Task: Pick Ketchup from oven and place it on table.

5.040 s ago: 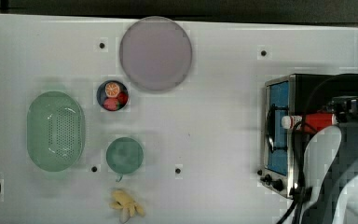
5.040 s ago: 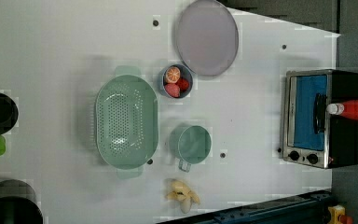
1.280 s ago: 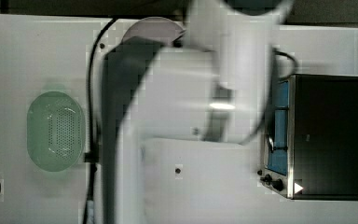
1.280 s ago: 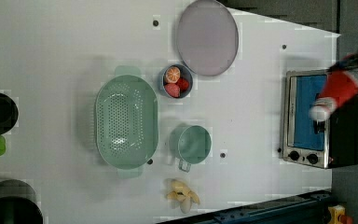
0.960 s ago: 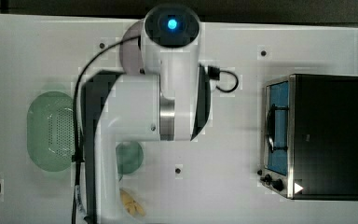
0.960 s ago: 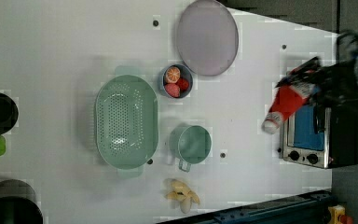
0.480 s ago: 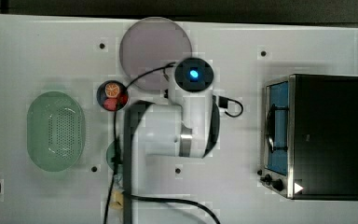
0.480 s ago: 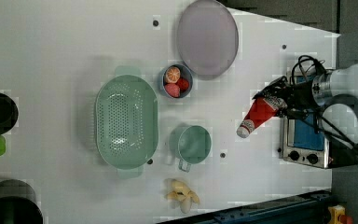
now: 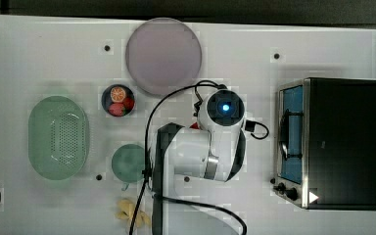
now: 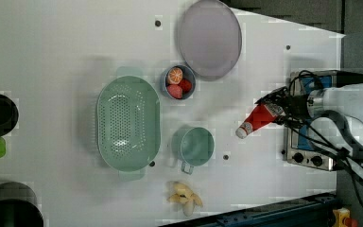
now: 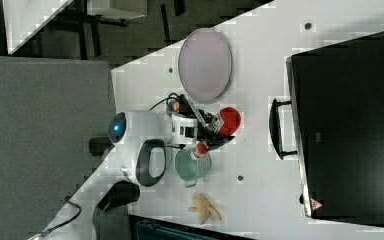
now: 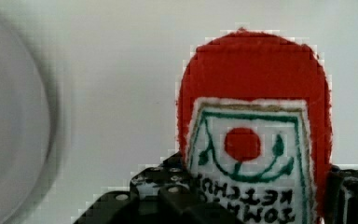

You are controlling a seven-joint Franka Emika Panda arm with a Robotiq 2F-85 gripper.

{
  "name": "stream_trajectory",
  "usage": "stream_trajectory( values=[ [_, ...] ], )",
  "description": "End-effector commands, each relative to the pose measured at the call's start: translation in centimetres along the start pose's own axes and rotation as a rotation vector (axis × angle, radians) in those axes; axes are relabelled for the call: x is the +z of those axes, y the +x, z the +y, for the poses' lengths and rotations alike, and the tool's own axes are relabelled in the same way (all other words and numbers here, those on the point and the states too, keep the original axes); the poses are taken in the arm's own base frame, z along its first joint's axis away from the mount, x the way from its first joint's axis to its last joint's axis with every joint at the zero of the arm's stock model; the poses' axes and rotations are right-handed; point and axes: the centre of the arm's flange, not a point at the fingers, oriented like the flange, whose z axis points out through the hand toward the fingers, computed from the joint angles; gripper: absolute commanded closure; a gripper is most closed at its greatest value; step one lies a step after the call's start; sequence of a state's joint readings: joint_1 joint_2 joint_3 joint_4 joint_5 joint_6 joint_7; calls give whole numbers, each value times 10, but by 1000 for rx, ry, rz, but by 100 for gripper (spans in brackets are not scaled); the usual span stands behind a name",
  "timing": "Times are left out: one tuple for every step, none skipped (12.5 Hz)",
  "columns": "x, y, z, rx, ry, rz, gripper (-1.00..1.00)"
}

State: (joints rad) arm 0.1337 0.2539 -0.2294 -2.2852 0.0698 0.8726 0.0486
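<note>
The gripper (image 10: 276,111) grips the ketchup (image 10: 257,119) — tilted, cap down — above the desk (image 10: 75,42), beside the oven (image 10: 312,151).

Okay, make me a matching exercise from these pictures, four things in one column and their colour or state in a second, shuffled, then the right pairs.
1. ketchup
2. colander
3. plate
4. oven

a. black box, blue-tinted glass door
b. pale green, perforated
c. round, grey-lilac
d. red, held tilted in the gripper

Pairs: 1-d, 2-b, 3-c, 4-a
</note>
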Motion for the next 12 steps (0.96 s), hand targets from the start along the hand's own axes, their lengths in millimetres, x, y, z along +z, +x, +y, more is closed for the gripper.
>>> stream_trajectory(
  values=[
    [12,-13,-17,-25,-1,6,-75],
    [9,-12,-20,-20,9,14,-97],
    [-2,-11,-24,-13,26,23,-100],
    [-20,-9,-28,-15,56,38,-100],
    [-43,-9,-32,-18,89,54,-100],
    [-71,-8,-35,-20,126,70,-100],
    [-99,-8,-35,-22,157,80,-100],
    [-129,-9,-34,-24,180,84,-100],
    [-157,-11,-32,-26,191,79,-100],
    [-184,-12,-29,-29,199,73,-100],
    [-213,-14,-26,-33,211,71,-100],
    [-242,-14,-24,-37,230,79,-100]
  ],
)
